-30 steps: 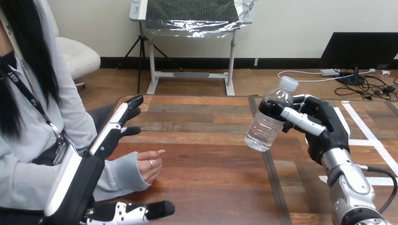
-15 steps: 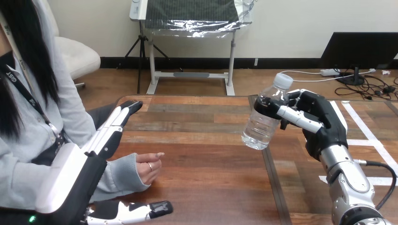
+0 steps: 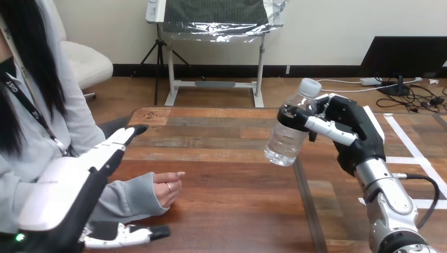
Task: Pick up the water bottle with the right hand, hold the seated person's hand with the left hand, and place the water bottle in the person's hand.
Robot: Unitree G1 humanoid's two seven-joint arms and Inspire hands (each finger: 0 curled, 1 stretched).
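Head view: right hand [image 3: 350, 132] grasps water bottle [image 3: 286, 141] near neck, centre-right of frame, raised above table [image 3: 226, 211]. Left hand [image 3: 89, 168] flat, fingers straight, lower left. Bottle judged light, thin-walled, crushable; mid-body hold advised.

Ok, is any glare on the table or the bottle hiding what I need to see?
Head view: no; the table has only a soft sheen at its far edge; the clear water bottle carries small highlights but its outline reads against the wood, gripped by the right hand; the person's hand is evenly lit.
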